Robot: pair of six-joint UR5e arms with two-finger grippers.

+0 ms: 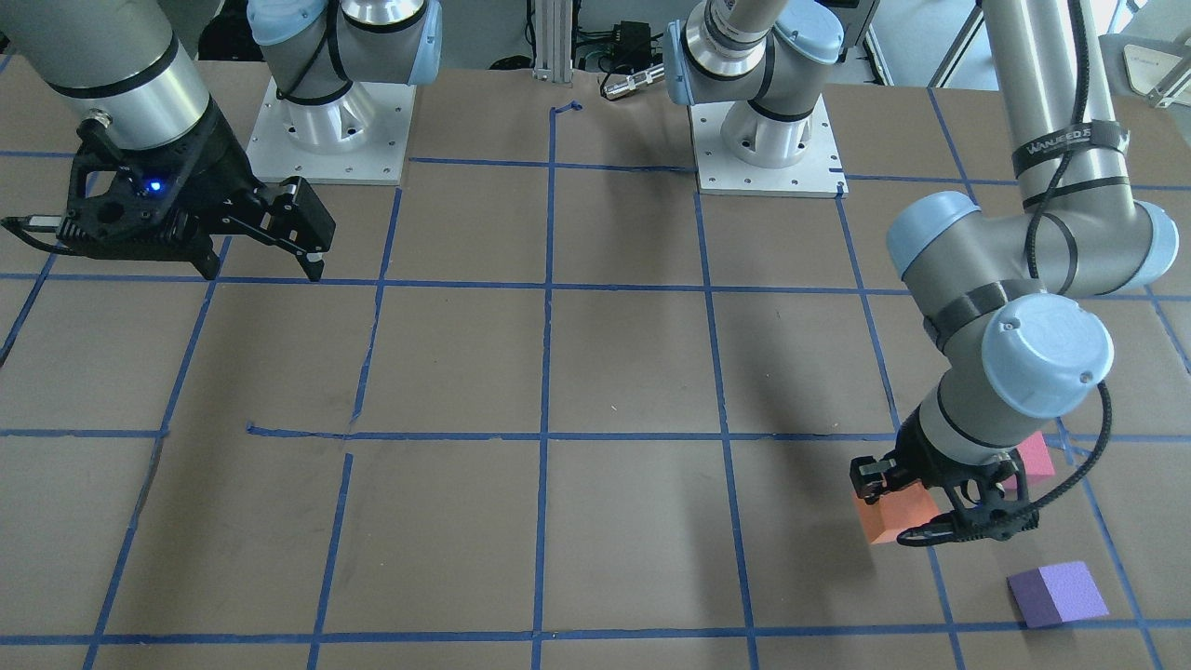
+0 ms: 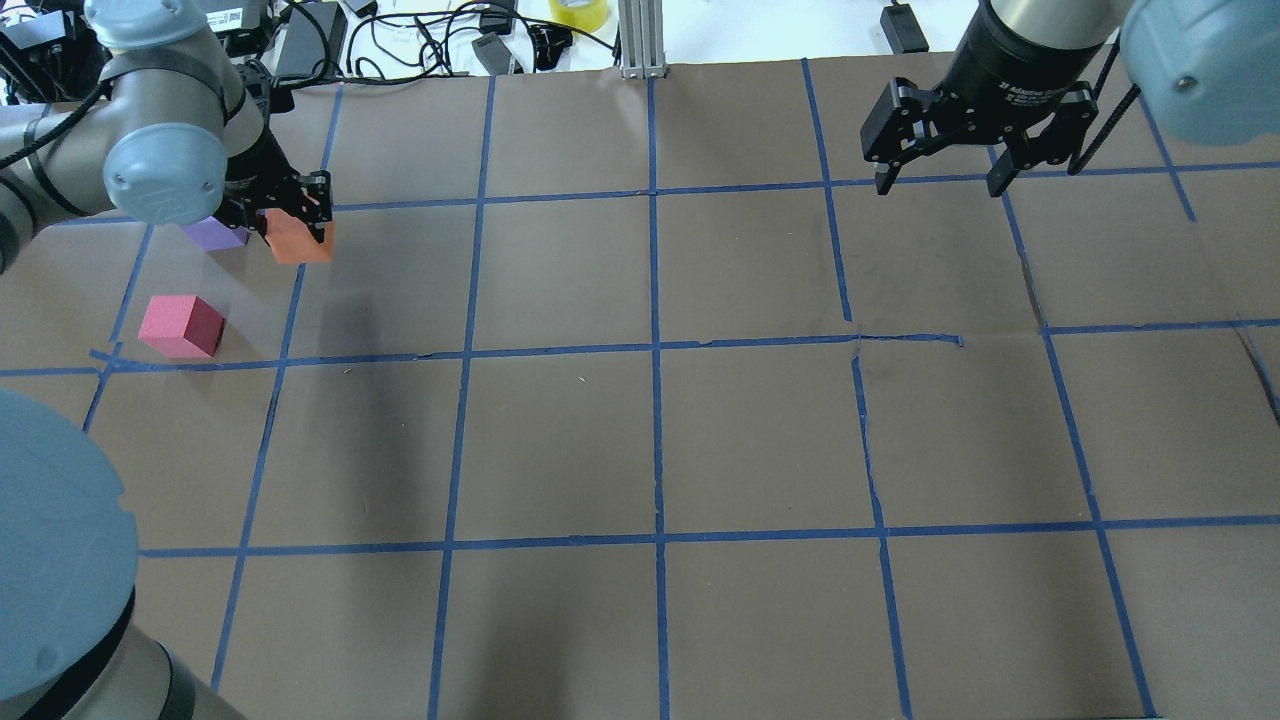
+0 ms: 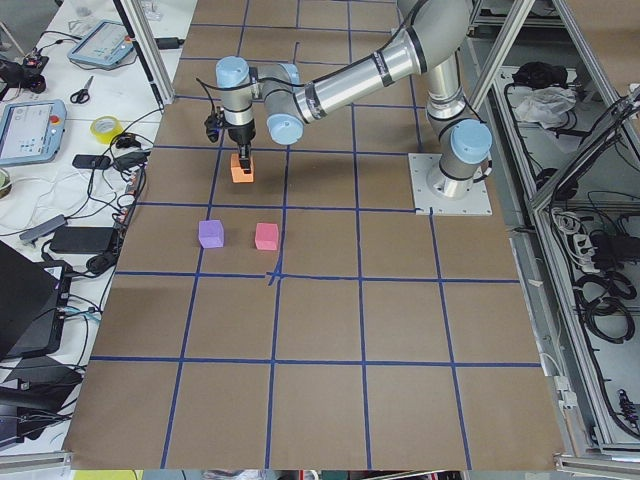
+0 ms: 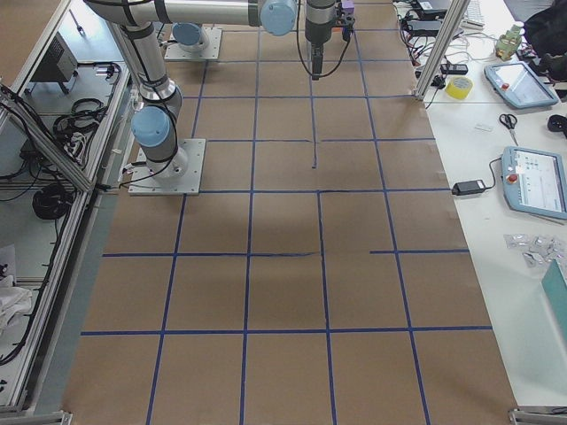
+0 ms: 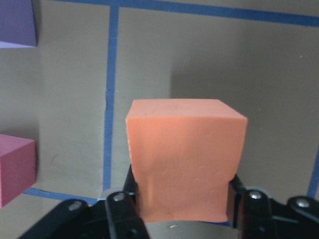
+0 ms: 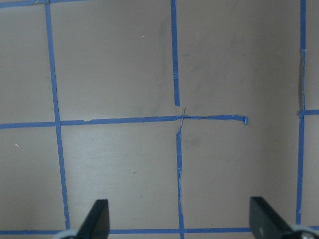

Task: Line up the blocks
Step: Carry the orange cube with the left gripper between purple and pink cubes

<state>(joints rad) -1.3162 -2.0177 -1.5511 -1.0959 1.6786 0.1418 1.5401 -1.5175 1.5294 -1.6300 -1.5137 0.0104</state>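
We've got a table (image 2: pixel 560 440) covered in brown paper, with blue tape marking it into a grid of big squares. Along the top edge of the overhead view there's a mess of cables and a yellow tape roll (image 2: pixel 578 12). The left side view shows a bench with a couple of touchscreen pendants (image 3: pixel 103 42) along its left.

Count: three blocks, one of each colour, two arms, and two white base plates (image 1: pixel 335 140).

All three blocks are in the upper left of the overhead view. The left gripper (image 5: pixel 182 214) is clamped on the orange block (image 2: pixel 303 243), pads squeezing its sides. The block is held clear of the paper. The purple block (image 2: pixel 213 235) is just beside it on the left, half hidden by the wrist. The pink block (image 2: pixel 180 326) is lower left, apart from both, right by a tape crossing.

The right gripper (image 2: pixel 940 180) hangs in the upper right with its fingers spread wide.

The blocks crowd the table's left edge, and grid squares of plain paper stretch right and down from them.
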